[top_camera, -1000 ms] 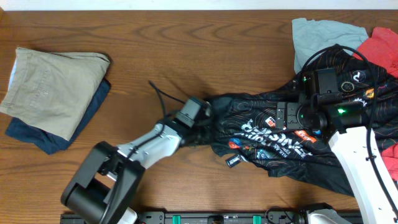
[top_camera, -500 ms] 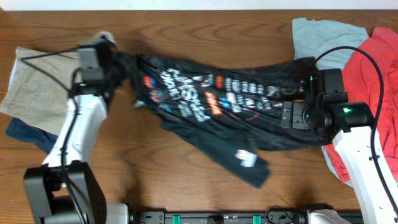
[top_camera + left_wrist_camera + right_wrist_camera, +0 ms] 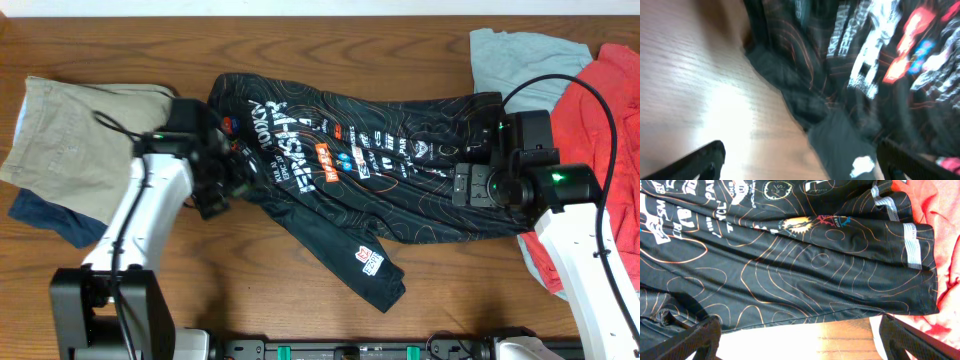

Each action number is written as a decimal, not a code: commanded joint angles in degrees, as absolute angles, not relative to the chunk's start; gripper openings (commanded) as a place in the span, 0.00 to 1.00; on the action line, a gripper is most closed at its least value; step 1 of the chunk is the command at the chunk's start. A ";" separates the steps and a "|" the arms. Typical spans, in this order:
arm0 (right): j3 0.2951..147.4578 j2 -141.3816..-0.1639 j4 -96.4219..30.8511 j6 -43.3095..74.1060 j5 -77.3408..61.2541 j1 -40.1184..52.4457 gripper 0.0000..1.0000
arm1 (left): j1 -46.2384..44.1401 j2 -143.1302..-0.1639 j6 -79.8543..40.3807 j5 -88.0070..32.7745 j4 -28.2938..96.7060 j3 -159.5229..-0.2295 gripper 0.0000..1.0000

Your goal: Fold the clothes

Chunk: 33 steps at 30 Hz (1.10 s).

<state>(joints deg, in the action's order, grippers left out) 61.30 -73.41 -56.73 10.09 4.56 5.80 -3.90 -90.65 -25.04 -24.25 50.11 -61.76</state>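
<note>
Jaws of the left gripper (image 3: 807, 160) stand wide apart in the blurred wrist view, with nothing clamped between them; below them lie bare wood on one side and dark printed cloth on the other. From overhead this gripper hangs over the left end of the black jersey (image 3: 400, 190), just right of the beige garment (image 3: 70, 140), which lies on top of a navy garment (image 3: 60, 215) at the table's left side. The right gripper (image 3: 805, 340) is spread just as wide and holds nothing, its two fingers framing a stretch of the jersey's orange-lined fabric and a strip of wood under the hem. The jersey lies stretched across the middle of the table (image 3: 300, 310) from one gripper to the other, print side up, rumpled and not yet folded, with white and orange logos running along it. One dark flap with a small white and red patch trails toward the near edge. At its right end the jersey's hem meets a red garment (image 3: 600, 100), and a pale grey-blue garment (image 3: 510, 60) lies just behind it near the far right corner.
</note>
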 commanded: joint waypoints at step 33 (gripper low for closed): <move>61.39 -73.08 -57.25 10.68 5.15 5.41 0.99 | -25.21 -90.45 -40.05 -25.78 18.57 -47.03 0.33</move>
